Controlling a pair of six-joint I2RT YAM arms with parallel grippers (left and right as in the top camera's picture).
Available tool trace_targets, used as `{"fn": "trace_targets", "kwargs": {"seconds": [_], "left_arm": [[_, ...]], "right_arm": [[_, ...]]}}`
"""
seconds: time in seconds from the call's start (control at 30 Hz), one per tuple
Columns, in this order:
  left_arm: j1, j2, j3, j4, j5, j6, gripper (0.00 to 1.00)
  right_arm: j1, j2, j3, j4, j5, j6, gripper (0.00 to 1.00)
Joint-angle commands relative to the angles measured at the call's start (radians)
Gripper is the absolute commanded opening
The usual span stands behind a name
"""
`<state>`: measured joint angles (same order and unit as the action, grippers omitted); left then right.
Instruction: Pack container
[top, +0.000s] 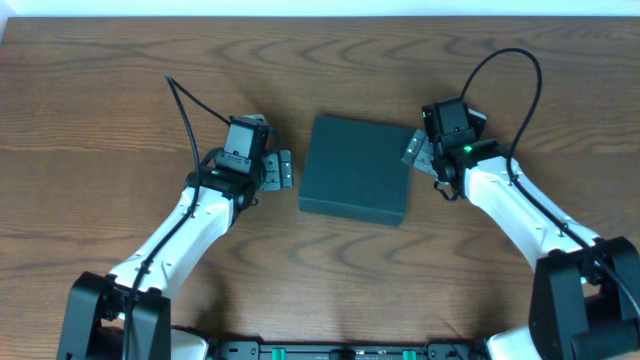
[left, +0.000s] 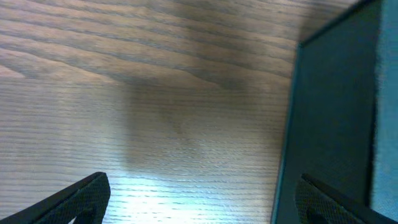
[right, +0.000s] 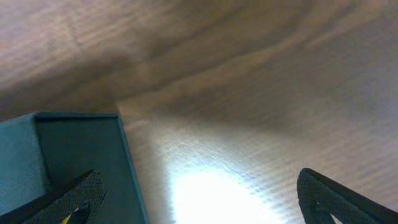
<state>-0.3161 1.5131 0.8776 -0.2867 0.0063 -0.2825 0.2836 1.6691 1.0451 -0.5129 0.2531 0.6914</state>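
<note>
The dark green container (top: 357, 168) lies closed in the middle of the wooden table. My left gripper (top: 283, 170) is open and empty just left of the container's left edge; in the left wrist view (left: 199, 199) one finger sits over the container's side wall (left: 323, 118) and the other over bare wood. My right gripper (top: 417, 150) is open and empty at the container's right edge; in the right wrist view (right: 199, 199) the left finger overlaps the container's corner (right: 81, 149). No snack packets show.
The wooden table (top: 120, 90) runs to a pale strip along the far edge. The arm bases sit at the near edge, with black cables looping above each wrist.
</note>
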Motion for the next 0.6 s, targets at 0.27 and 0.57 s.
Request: {"fn": "trace_targets", "kwargs": {"seconds": [0.27,0.57], "left_arm": [[-0.001,0.004,0.024,-0.025,0.113,-0.014,0.95],[-0.05,0.004,0.024,-0.046,0.115,-0.06,0.95]], "right_arm": [[0.006,0.09,0.002,0.091,-0.072,-0.005,0.99],[0.006,0.122,0.002,0.179,-0.086,-0.005,0.99]]}}
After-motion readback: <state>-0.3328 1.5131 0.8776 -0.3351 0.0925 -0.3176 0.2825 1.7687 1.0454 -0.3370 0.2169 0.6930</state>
